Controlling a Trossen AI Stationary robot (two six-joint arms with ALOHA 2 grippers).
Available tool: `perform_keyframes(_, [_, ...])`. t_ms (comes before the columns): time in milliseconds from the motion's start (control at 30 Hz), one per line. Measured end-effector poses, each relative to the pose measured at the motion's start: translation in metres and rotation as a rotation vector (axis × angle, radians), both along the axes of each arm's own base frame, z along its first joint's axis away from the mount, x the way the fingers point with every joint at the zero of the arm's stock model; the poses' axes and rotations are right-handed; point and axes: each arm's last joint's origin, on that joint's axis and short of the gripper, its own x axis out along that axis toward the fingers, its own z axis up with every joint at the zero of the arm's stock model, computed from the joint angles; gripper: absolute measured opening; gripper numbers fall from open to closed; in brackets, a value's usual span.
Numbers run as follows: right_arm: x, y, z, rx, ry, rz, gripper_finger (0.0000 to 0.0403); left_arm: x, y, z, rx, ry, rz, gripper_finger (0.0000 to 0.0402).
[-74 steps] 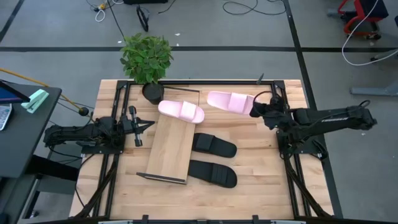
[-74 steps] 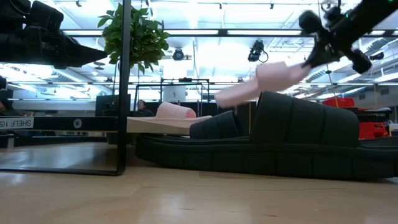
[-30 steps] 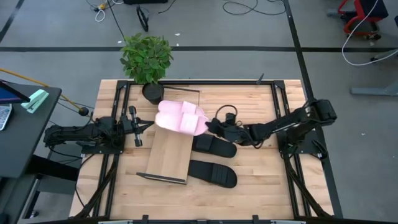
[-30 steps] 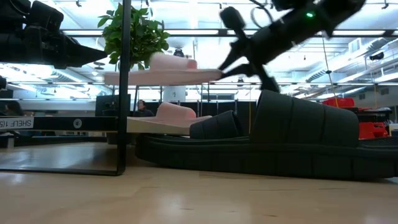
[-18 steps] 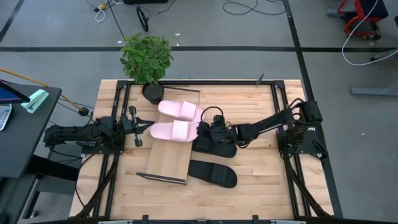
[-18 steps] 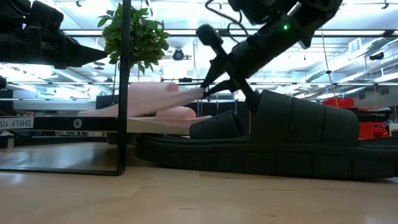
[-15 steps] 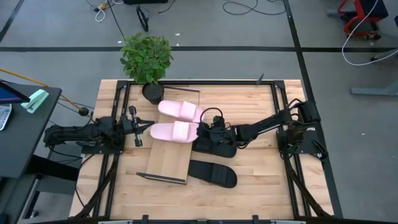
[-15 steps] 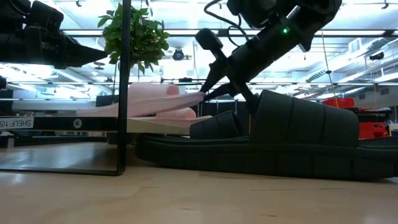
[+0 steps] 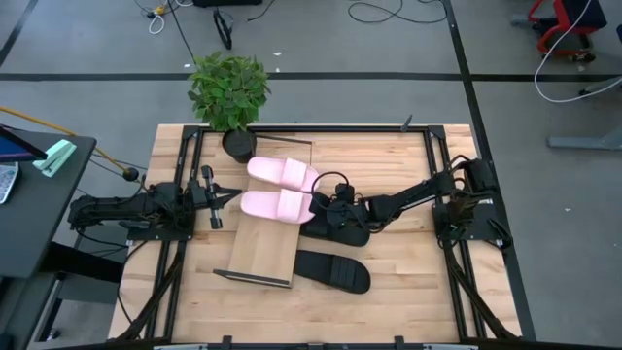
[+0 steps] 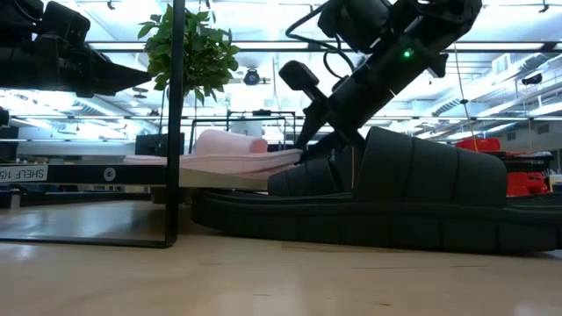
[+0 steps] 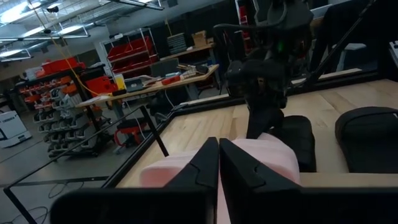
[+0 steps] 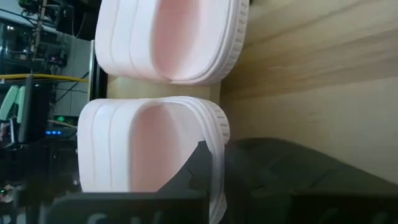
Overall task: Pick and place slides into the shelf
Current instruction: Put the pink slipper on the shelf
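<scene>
Right gripper (image 9: pixel 324 205) low over the counter (image 9: pixel 408 282), closed on the toe edge of a pale pink slide (image 9: pixel 276 204) lying flat on the shelf (image 9: pixel 264 248), just beside the other pink slide (image 9: pixel 283 173). Two black slides (image 9: pixel 332 270) on the counter beside the shelf. Left gripper (image 9: pixel 229 197) parked at the shelf's left edge, fingers shut together. Shelf-edge label partly readable: "SHELF"

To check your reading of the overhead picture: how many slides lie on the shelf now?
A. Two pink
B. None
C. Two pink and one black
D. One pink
A: both pink slides lie on the shelf, while the black slides lie on the table beside it, one under the right tool.
</scene>
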Motion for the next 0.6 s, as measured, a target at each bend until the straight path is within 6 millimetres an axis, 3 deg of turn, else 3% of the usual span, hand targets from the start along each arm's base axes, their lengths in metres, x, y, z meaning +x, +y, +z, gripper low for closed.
perform_keyframes(600, [0.001, -0.011, 0.0, -0.029, 0.013, -0.019, 0.0029, 0.001, 0.0, -0.001, -0.001, 0.013, 0.0, 0.0021])
